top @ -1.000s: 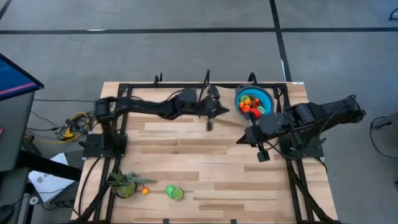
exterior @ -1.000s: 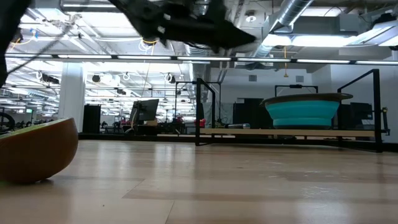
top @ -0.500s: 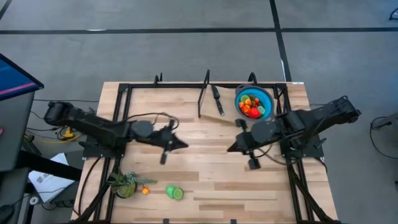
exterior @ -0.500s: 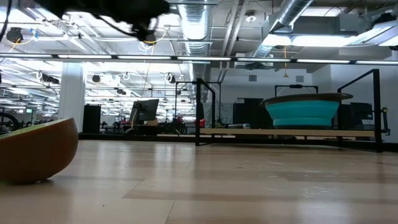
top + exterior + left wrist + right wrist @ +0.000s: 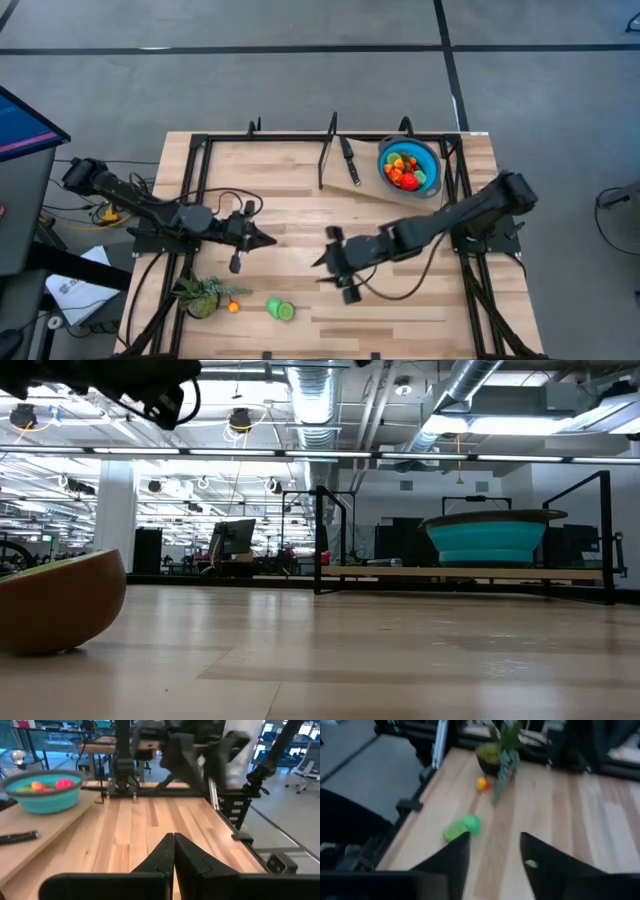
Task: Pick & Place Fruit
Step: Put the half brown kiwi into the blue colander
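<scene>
Fruit mostly sits in the blue bowl point(image 5: 408, 167), upper right of the high view: red, orange and green pieces heaped inside. Three pieces remain loose in the lower left of that frame: a small orange fruit point(image 5: 233, 307) just beside the leafy plant point(image 5: 203, 296), and a bright green pair point(image 5: 280, 310) a little to its right, the two touching.

Going left to right in the high view:
- Left gripper point(image 5: 266, 240), left of centre, above the plant. Fingers pressed together, nothing between them; the left wrist view shows the two dark tips meeting over bare wood.
- Plant and loose pieces, lower left, as noted.
- Right gripper point(image 5: 322, 262), centre of the table, arm stretched across from the right edge. Fingers point(image 5: 452, 857) stand apart with a clear gap, empty. The right wrist view looks past them at the green pair and the orange piece beyond.
- Black-handled knife point(image 5: 349, 160), upper centre, just left of the bowl, lying flat.
- Bowl, upper right.

Step in hand, as judged: reach phase of another pick, the right arm heading for the green pair. Not yet over it.

Next move calls for: carrying the parted fingers further toward the lower left, settling above one green piece, descending to straddle it, then closing. The two greens touch, so the approach needs to single one out without knocking the other.
</scene>
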Controlling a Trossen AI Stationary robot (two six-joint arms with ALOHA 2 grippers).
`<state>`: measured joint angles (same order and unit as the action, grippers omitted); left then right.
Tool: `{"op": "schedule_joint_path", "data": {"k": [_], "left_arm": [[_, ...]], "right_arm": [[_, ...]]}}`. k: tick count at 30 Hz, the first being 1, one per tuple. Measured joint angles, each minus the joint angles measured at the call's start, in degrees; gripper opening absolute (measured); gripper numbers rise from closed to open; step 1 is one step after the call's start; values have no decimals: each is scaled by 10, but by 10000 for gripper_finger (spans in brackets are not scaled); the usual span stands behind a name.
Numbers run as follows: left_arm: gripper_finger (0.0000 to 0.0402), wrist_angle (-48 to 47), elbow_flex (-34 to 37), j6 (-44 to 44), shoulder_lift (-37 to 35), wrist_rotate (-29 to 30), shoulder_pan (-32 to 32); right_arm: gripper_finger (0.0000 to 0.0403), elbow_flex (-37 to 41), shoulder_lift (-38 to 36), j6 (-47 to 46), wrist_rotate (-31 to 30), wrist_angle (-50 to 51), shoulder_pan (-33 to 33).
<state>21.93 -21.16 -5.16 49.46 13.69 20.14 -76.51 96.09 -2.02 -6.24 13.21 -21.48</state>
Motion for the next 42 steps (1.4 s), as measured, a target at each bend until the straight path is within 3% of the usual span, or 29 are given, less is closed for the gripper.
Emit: {"op": "schedule_joint_path", "data": {"k": [4, 8, 17, 23, 27, 34, 42], "left_arm": [[1, 0, 12, -2, -3, 0, 6], [1, 0, 20, -2, -3, 0, 5], [1, 0, 22, -3, -3, 0, 5], [1, 0, 22, -3, -3, 0, 1], [1, 0, 22, -4, -3, 0, 0], [1, -1, 22, -27, -3, 0, 0], [1, -2, 22, -27, -3, 0, 0]], "right_arm": [[236, 0, 55, 0, -1, -84, -9], [287, 0, 110, -10, -2, -172, -11], [329, 0, 213, -40, -1, -316, -11], [346, -10, 273, -50, 38, -368, -14], [349, -60, 327, -55, 65, -369, -22], [345, -164, 390, -51, 64, -268, -27], [339, -193, 412, -53, 48, -169, -27]]}}
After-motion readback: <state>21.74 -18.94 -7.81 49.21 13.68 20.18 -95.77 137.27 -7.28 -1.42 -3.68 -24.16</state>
